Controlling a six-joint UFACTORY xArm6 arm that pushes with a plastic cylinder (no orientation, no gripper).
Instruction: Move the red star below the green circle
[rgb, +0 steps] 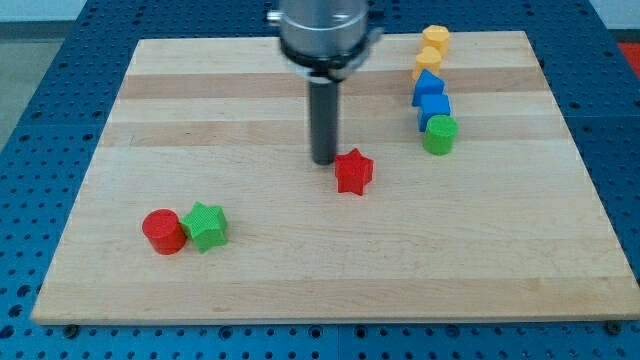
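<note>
The red star lies near the middle of the wooden board. My tip stands just to the star's upper left, close to it or touching it. The green circle sits toward the view's upper right, at the lower end of a column of blocks, to the right of and a little above the star.
Above the green circle stand two blue blocks and two yellow blocks in a column. A red cylinder and a green star sit side by side at the view's lower left.
</note>
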